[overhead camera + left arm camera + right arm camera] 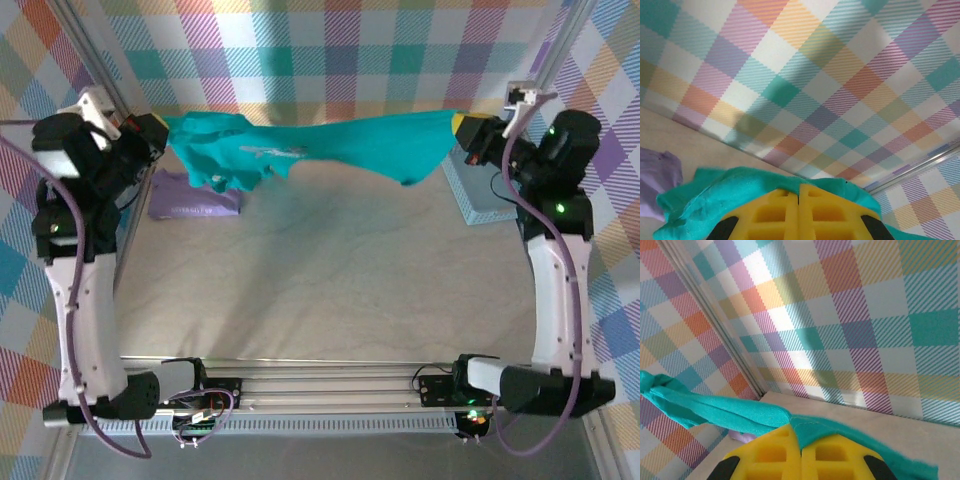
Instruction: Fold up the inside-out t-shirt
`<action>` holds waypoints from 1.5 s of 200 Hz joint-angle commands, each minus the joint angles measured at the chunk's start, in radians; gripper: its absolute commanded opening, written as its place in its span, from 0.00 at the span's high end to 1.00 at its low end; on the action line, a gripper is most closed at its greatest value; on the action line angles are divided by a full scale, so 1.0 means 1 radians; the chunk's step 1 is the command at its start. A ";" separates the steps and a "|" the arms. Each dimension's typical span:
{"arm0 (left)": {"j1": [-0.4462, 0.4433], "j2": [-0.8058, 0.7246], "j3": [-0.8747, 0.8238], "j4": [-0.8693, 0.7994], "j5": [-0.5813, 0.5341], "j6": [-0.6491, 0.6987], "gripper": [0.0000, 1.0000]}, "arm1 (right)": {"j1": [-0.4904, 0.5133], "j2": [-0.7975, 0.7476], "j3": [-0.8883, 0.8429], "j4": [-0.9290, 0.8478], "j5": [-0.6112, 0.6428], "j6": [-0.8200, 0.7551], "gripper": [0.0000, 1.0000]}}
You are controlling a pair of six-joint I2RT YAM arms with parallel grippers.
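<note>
The teal-green inside-out t-shirt (pixel 300 150) hangs stretched in the air across the back of the table, held at both ends, with a small pale print facing the camera. My left gripper (pixel 158 130) is shut on its left end, where the cloth bunches. In the left wrist view the yellow fingers (pixel 775 212) press together with teal cloth (pixel 725 190) over their tips. My right gripper (pixel 466 130) is shut on the right end. In the right wrist view the shirt (pixel 715 407) runs off to the left from between the yellow fingers (pixel 835 455).
A lavender-purple folded garment (pixel 195 200) lies on the table at the back left, under the shirt's bunched end. A light blue plastic basket (pixel 478 190) stands at the back right beside the right arm. Plaid walls close in the back and sides.
</note>
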 commanded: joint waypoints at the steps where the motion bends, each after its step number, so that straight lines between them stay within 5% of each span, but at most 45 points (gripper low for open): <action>1: 0.008 -0.124 0.152 -0.002 -0.073 0.068 1.00 | -0.007 -0.157 0.027 -0.024 0.028 -0.040 1.00; 53: 0.008 -0.089 0.283 -0.057 -0.148 0.108 1.00 | -0.006 -0.238 0.094 -0.113 0.058 -0.052 1.00; 89: 0.007 0.048 0.159 0.022 -0.091 0.084 1.00 | -0.007 -0.153 0.037 -0.058 0.062 -0.053 1.00; 140: -0.014 0.339 -0.038 0.215 -0.074 0.048 1.00 | 0.017 0.158 -0.107 0.170 0.076 -0.031 1.00; 169: -0.049 0.556 -0.067 0.326 -0.084 0.040 1.00 | 0.071 0.463 -0.055 0.257 0.155 -0.058 0.91; 213: -0.063 0.848 0.153 0.198 -0.126 0.075 0.55 | 0.100 0.957 0.430 -0.032 0.268 -0.100 0.67; 243: -0.068 0.709 -0.030 0.262 -0.113 0.071 0.40 | 0.148 0.907 0.397 -0.158 0.335 -0.144 0.58; 300: -0.265 0.216 -0.810 0.700 0.023 0.053 0.23 | 0.414 0.431 -0.357 -0.225 0.478 -0.049 0.48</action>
